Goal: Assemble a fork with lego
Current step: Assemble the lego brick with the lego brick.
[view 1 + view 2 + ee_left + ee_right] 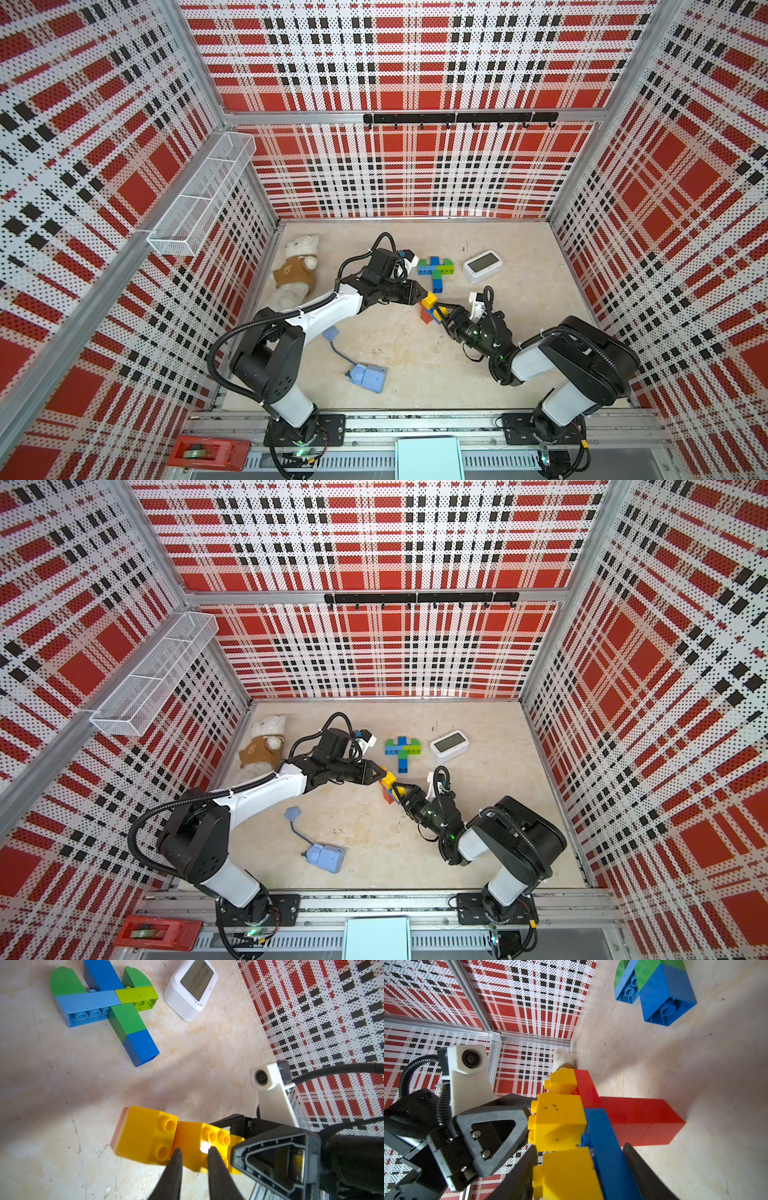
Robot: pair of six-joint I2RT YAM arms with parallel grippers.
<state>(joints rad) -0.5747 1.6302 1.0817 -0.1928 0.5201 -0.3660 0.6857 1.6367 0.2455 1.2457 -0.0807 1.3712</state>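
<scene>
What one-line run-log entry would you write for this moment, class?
left claw: shut on yellow brick of red-yellow-blue fork | right claw: astride next yellow brick and blue bar, grip unclear | green-blue fork: on table, untouched

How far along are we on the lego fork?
Done: a green-and-blue brick fork lies complete beside the white screened box. In hand: a second fork of yellow prongs, blue crossbar and red handle, left gripper shut on a yellow brick, right gripper straddling its end. Left: probably pressing it tight and laying it down.
</scene>
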